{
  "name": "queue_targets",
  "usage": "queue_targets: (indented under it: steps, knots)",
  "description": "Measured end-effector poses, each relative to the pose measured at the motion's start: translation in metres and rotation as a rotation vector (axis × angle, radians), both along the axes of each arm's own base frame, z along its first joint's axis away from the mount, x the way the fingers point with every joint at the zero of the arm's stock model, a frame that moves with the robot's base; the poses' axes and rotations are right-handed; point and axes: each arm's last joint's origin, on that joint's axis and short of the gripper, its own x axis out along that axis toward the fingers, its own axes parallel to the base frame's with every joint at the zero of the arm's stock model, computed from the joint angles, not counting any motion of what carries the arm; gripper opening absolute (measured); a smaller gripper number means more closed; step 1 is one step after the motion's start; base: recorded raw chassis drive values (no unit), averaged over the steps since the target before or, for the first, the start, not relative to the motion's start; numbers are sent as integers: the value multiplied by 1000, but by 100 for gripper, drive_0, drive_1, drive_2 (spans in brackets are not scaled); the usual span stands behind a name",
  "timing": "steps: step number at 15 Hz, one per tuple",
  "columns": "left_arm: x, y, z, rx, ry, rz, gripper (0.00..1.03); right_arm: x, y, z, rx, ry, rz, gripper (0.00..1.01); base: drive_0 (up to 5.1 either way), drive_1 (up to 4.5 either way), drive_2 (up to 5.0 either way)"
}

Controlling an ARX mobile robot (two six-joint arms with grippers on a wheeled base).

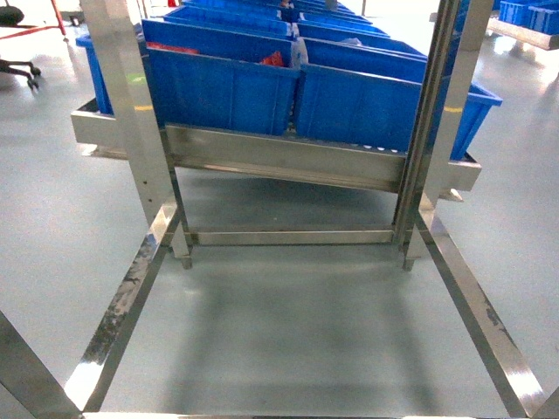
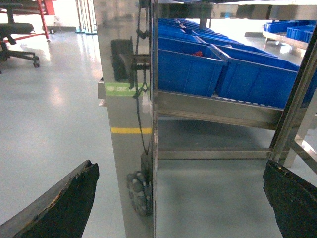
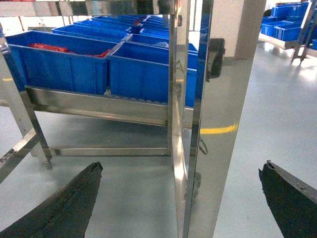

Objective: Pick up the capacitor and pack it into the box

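While facing a steel rack (image 1: 288, 161) loaded with blue bins (image 1: 218, 87), shows neither arm in the head view. Left gripper (image 2: 181, 198): spread wide, black fingers (image 2: 64, 203) at both lower corners of the left wrist view, nothing between them, hanging above grey floor (image 2: 54, 109) beside a mirror-bright steel post (image 2: 130, 124). Right gripper (image 3: 178, 203): likewise released and empty, fingers (image 3: 59, 208) well apart. No box or capacitor visible in any view. Red items (image 3: 47, 47) in the rear bins, too small to identify.
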Motion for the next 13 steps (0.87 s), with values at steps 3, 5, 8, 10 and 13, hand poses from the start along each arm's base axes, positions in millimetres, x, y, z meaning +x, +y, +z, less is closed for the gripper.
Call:
queue_targets:
  steps: [3, 5, 8, 10, 13]
  knots:
    - [0, 0, 0, 0, 0, 0, 98, 0, 0, 0, 0, 0, 0, 98, 0, 0, 0]
    - [0, 0, 0, 0, 0, 0, 98, 0, 0, 0, 0, 0, 0, 98, 0, 0, 0]
    - [0, 0, 0, 0, 0, 0, 98, 0, 0, 0, 0, 0, 0, 98, 0, 0, 0]
    - [0, 0, 0, 0, 0, 0, 98, 0, 0, 0, 0, 0, 0, 98, 0, 0, 0]
    - [0, 0, 0, 0, 2, 0, 98, 0, 0, 0, 0, 2, 0, 98, 0, 0, 0]
